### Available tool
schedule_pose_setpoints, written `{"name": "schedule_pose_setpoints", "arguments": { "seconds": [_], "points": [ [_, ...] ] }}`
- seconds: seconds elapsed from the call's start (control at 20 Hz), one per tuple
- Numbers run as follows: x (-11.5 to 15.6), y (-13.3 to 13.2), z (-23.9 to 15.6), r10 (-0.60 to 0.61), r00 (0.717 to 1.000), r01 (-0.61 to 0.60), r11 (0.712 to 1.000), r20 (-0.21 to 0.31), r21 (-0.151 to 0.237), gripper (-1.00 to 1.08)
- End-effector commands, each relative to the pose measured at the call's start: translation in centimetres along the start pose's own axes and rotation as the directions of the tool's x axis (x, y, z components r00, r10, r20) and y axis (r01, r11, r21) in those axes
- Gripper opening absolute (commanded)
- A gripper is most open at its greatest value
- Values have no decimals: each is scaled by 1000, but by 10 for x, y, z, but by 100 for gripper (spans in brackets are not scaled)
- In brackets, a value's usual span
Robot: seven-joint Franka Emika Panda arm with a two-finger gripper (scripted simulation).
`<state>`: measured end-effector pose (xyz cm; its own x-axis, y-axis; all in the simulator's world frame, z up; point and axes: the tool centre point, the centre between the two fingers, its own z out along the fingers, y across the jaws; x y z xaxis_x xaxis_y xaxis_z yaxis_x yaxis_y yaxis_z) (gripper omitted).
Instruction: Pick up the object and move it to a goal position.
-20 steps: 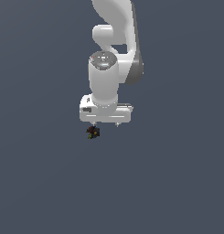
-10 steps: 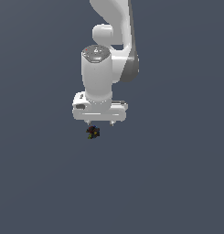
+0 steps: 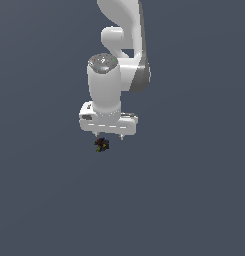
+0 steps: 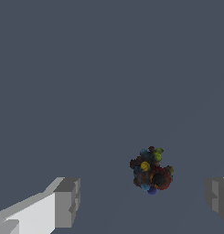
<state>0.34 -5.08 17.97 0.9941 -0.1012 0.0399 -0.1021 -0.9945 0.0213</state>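
- Your white robot gripper (image 3: 108,135) hung with its grey-padded fingers (image 4: 67,201) spread wide, holding nothing.
- The tiny dark lump speckled red, yellow-green and blue (image 4: 151,170) lay between them, touching neither, on the plain grey floor (image 3: 194,200).

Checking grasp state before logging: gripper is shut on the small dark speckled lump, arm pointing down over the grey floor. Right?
Not quite. The gripper is open, not shut on the lump: the wrist view shows both fingers spread wide, with clear gaps to the lump lying between them. The rest holds: the arm points down over the grey floor.
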Motion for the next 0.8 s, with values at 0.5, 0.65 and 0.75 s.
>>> {"name": "schedule_pose_setpoints", "arguments": {
  "seconds": [0.5, 0.65, 0.75],
  "points": [
    [-16, 19, 38, 335, 942, -335, 942, 23, 10, 100],
    [-21, 25, 49, 429, 903, -430, 903, 29, 9, 100],
    [-25, 30, 56, 490, 871, -491, 871, 33, 7, 100]
  ]
}}
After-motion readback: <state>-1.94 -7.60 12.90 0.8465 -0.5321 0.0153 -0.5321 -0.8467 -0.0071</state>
